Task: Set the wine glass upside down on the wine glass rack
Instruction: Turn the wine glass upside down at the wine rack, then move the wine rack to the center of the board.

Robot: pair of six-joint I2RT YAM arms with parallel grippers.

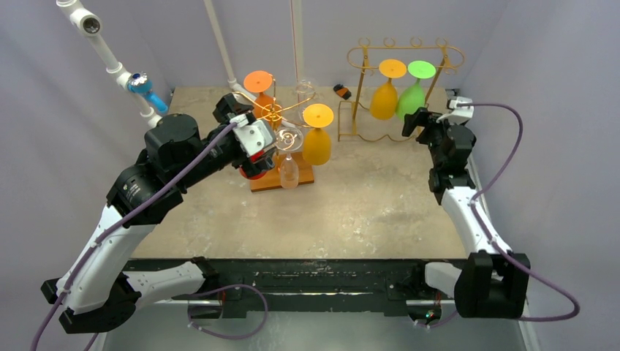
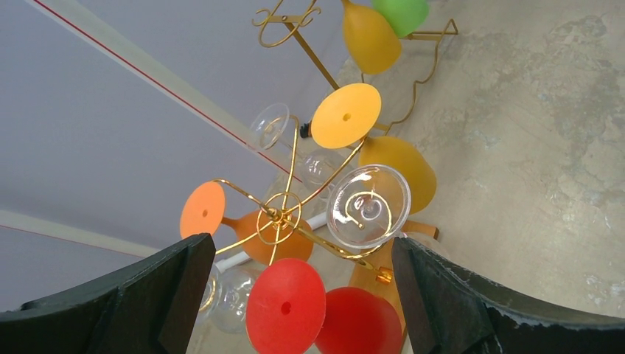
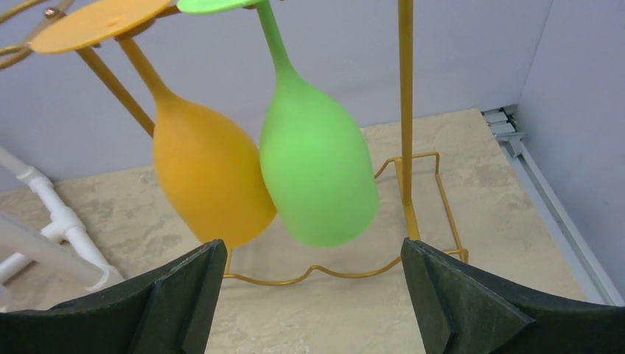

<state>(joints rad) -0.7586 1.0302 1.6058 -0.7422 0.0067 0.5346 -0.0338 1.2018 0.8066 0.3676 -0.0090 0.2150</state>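
Pincer left [image 2: 297, 245], pincer right [image 3: 313, 249] released; green glass [image 3: 317, 169] racked, perhaps touching amber glass [image 3: 210, 173].

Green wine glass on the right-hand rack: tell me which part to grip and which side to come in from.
Probably the stem, just under the foot, approached from the front, where the open right claw faces it. The green glass hangs bowl-down with its bowl overlapping the orange glass, leaving doubtful finger room there; the stems spread apart higher up.

Two racks [image 3: 405, 88], two yellow glasses [image 3: 206, 169], one green glass [image 3: 317, 169], one red glass [image 2: 286, 306]
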